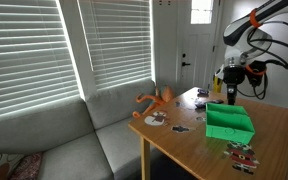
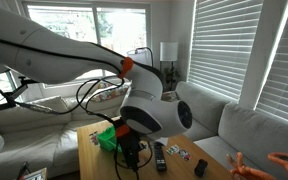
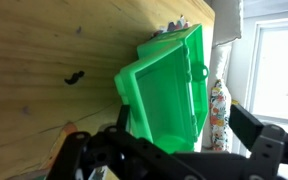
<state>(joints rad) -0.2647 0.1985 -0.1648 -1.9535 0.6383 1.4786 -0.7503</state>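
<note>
Pincer hovered just above green bin — jaws spread wide, nothing between them. Bin sat upright on wooden tabletop, mouth up, so wrist view looked straight into it. Orange toy lay well apart — at tabletop's corner.

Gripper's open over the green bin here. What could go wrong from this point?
1. The gripper hangs open just above the green bin. If a finger lands on the rim instead of straddling a wall, it could tip or shove the bin.
2. In the wrist view the bin sits close to an edge of the table, so a sideways push might slide it off.
</note>
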